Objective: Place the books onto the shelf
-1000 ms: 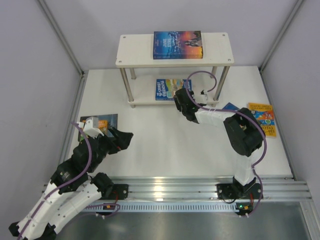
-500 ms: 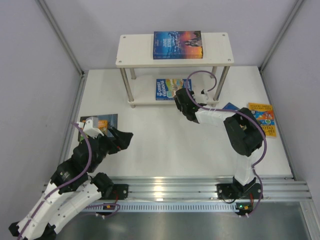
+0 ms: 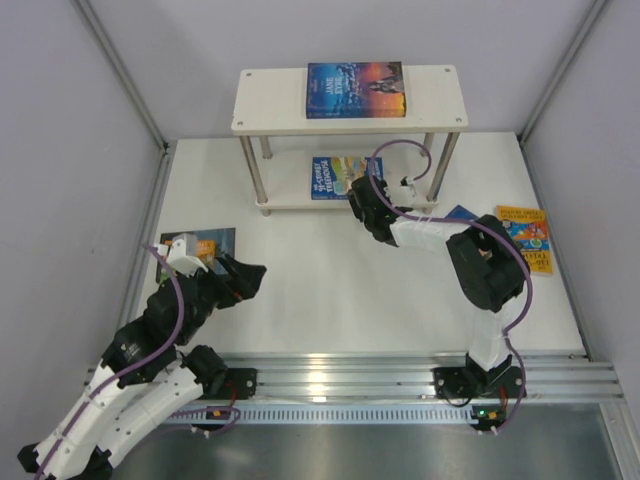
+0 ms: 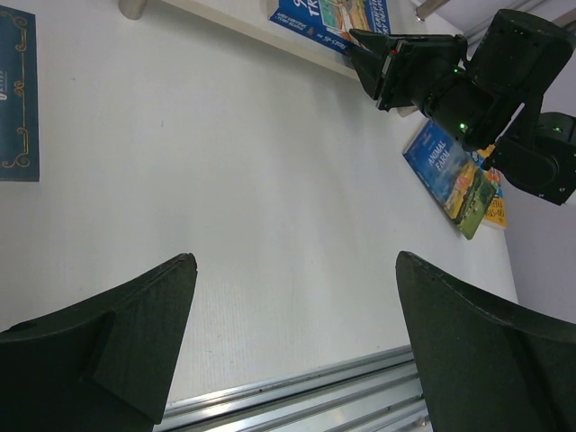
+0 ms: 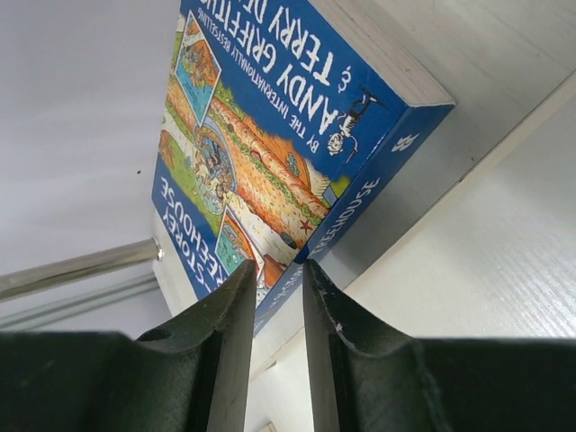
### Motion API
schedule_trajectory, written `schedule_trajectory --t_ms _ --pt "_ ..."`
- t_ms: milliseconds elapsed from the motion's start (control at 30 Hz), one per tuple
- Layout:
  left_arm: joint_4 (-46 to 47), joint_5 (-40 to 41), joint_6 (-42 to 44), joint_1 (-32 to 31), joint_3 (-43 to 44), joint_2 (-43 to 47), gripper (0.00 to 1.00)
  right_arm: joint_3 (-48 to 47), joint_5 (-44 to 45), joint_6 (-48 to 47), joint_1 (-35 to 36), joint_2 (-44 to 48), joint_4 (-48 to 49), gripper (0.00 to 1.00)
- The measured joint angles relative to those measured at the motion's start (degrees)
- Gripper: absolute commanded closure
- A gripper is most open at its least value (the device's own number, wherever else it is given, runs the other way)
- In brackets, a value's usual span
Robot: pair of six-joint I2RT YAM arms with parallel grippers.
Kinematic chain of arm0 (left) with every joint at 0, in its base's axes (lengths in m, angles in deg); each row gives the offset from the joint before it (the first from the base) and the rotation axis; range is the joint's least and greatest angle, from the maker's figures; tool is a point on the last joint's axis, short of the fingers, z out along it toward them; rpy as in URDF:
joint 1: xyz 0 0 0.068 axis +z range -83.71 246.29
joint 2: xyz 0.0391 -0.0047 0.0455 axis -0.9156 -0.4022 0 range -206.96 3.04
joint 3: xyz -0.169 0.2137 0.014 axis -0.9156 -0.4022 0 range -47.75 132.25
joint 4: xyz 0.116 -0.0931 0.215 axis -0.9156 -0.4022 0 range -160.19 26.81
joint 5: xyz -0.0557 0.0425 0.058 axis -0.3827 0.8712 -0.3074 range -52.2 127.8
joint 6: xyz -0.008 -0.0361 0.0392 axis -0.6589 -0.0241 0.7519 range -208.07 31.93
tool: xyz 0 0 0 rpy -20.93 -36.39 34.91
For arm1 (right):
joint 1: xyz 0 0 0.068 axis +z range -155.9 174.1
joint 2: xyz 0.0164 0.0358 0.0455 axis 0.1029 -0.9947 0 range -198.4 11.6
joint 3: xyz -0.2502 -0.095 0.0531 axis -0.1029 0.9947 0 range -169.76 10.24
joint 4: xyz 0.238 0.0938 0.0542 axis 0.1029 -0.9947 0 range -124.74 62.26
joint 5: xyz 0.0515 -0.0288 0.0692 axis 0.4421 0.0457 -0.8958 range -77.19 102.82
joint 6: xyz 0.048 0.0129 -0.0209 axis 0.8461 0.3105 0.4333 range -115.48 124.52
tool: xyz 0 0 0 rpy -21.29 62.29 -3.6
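Note:
The shelf (image 3: 270,100) stands at the back with a blue-and-sunset book (image 3: 355,90) flat on its top board. A blue illustrated book (image 3: 335,175) (image 5: 270,117) lies on the lower board (image 5: 486,81). My right gripper (image 3: 358,192) (image 5: 280,265) is shut on the near spine edge of that book, one finger over the cover. My left gripper (image 3: 250,275) (image 4: 295,261) hangs open over bare table at the near left, holding nothing. A dark blue book (image 3: 215,243) (image 4: 16,94) lies just beyond it at the left. A blue farm book (image 4: 445,166) lies on the table at the right.
An orange-yellow book (image 3: 525,235) lies at the right edge of the table, partly under the blue farm book. The shelf's silver legs (image 3: 255,175) flank the lower board. Grey walls close in on both sides. An aluminium rail (image 3: 400,375) runs along the near edge.
The right gripper and the blue illustrated book have stayed in place at the lower board. The left arm has not moved.

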Motion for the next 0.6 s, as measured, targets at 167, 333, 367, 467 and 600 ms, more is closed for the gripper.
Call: schedule_trajectory --t_ms 167,333,367,467,600 --pt "0.0 0.4 0.0 0.0 0.0 0.0 0.03 0.6 -0.9 -4.2 0.0 0.1 3.6 0.65" --pt "0.1 1.8 0.4 0.0 0.0 -2.1 0.02 3.6 -2.6 -12.0 0.4 3.9 8.0 0.61" --pt "0.0 2.1 0.5 0.0 0.1 -2.8 0.02 4.4 -2.9 -13.4 0.5 5.2 8.5 0.60" --pt "-0.2 3.1 1.3 0.0 1.1 -5.2 0.02 7.1 -4.7 -18.5 1.4 10.8 10.5 0.56" --pt "-0.2 5.8 2.1 0.0 3.0 -7.9 0.01 11.2 -8.0 -23.7 5.5 17.2 13.1 0.45"
